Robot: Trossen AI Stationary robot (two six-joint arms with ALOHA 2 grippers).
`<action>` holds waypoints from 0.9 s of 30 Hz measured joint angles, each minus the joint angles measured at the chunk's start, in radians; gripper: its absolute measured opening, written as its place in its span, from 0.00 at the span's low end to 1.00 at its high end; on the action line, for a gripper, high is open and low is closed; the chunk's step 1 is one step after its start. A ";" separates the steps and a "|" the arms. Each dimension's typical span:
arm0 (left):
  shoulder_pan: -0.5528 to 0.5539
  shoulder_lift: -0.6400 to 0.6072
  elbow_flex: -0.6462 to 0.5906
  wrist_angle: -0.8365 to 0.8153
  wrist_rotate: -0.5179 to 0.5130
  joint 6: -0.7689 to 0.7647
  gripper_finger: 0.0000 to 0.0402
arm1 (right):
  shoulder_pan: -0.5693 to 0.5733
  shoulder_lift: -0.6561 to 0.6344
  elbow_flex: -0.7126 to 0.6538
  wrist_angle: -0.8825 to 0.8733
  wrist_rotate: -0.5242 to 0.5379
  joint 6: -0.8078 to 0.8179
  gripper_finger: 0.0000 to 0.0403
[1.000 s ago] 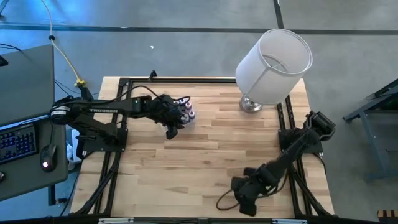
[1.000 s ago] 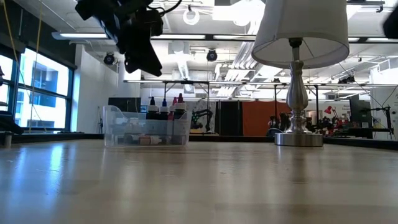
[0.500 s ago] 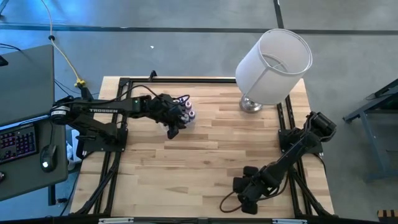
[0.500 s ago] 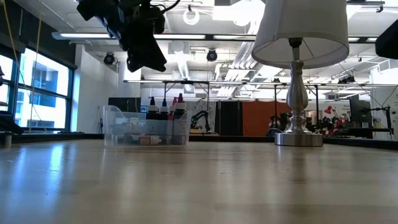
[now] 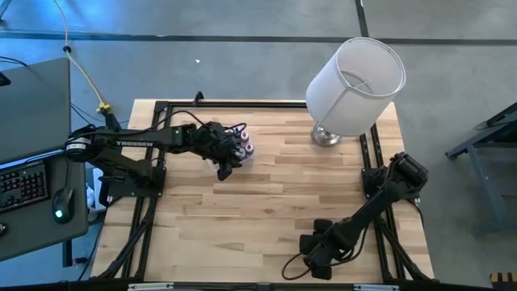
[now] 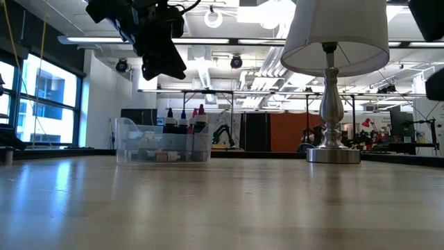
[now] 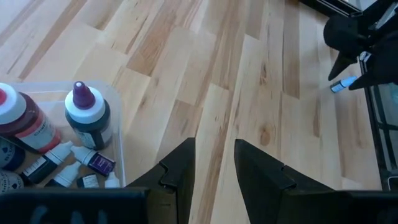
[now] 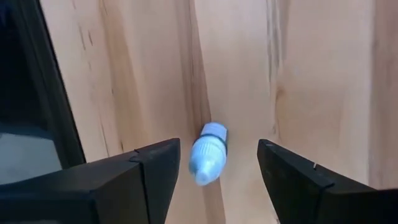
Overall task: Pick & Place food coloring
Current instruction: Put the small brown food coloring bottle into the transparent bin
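1. Table [image 5: 266, 194]: wooden plank surface inside a black frame.
2. Clear plastic tub [image 6: 163, 142]: stands near the table's far-left corner. It holds the food coloring bottles [image 7: 87, 115]; the left wrist view shows a purple-tipped bottle upright at the tub's corner, a larger red bottle beside it, and several small whitish bottles lying on the tub floor.
3. Left gripper [image 7: 211, 168]: raised above the table just beside the tub, on the side toward the table's middle. Its fingers are parted by a narrow gap with only bare wood visible between them; nothing is held.
4. Right gripper [image 8: 217, 168]: low over the table near the near edge, toward the right corner. Its fingers are about half open, one on either side of a small light-blue bottle [image 8: 208, 152].
5. Light-blue bottle: lies on its side on the wood, touching neither finger.
6. Lamp [image 5: 355, 77]: white shade on a metal base, near the far-right corner, well apart from both grippers.
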 joint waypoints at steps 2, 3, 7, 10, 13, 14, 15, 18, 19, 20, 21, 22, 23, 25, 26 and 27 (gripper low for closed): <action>0.000 0.000 0.000 0.000 0.000 0.000 0.28 | 0.000 0.011 0.000 -0.003 -0.016 0.000 0.52; 0.000 0.000 0.000 0.000 0.002 0.000 0.28 | 0.000 0.016 0.000 -0.002 -0.015 0.000 0.52; 0.000 0.000 0.000 0.000 0.009 0.000 0.28 | 0.000 0.022 0.000 0.014 -0.007 0.000 0.51; 0.000 0.000 0.000 0.000 0.008 0.000 0.28 | 0.000 0.024 0.000 0.030 -0.003 -0.030 0.48; 0.000 0.000 0.000 0.000 0.009 0.000 0.28 | -0.002 0.024 0.000 0.048 0.012 -0.044 0.41; 0.000 0.000 0.000 0.000 0.009 0.000 0.28 | -0.004 0.024 0.000 0.047 0.011 -0.044 0.39; 0.000 0.000 0.000 0.000 0.009 0.000 0.28 | -0.006 0.026 0.000 0.048 0.003 -0.045 0.36; 0.000 0.000 0.000 0.000 0.015 0.000 0.28 | -0.009 0.033 0.000 0.045 -0.013 -0.044 0.28; 0.000 0.000 0.000 -0.001 0.018 0.000 0.28 | -0.009 0.036 0.000 0.050 -0.021 -0.044 0.26; 0.000 0.000 0.000 0.000 0.023 0.001 0.28 | -0.009 0.038 0.000 0.053 -0.022 -0.044 0.24; 0.000 0.000 0.000 0.000 0.024 0.002 0.28 | -0.009 0.041 0.000 0.052 -0.024 -0.043 0.22; 0.000 0.000 0.000 0.000 0.025 0.003 0.28 | -0.009 0.044 0.000 0.055 -0.033 -0.043 0.20; 0.000 0.000 0.000 0.000 0.027 0.003 0.28 | -0.009 0.045 0.002 0.058 -0.035 -0.044 0.19; 0.000 0.000 0.000 0.000 0.027 0.003 0.28 | -0.009 0.046 0.002 0.060 -0.034 -0.044 0.18; 0.000 0.000 0.000 -0.001 0.027 0.003 0.28 | -0.009 0.047 0.002 0.061 -0.029 -0.045 0.17; 0.000 0.000 0.000 -0.001 0.029 0.003 0.28 | -0.010 0.047 0.002 0.065 -0.017 -0.054 0.17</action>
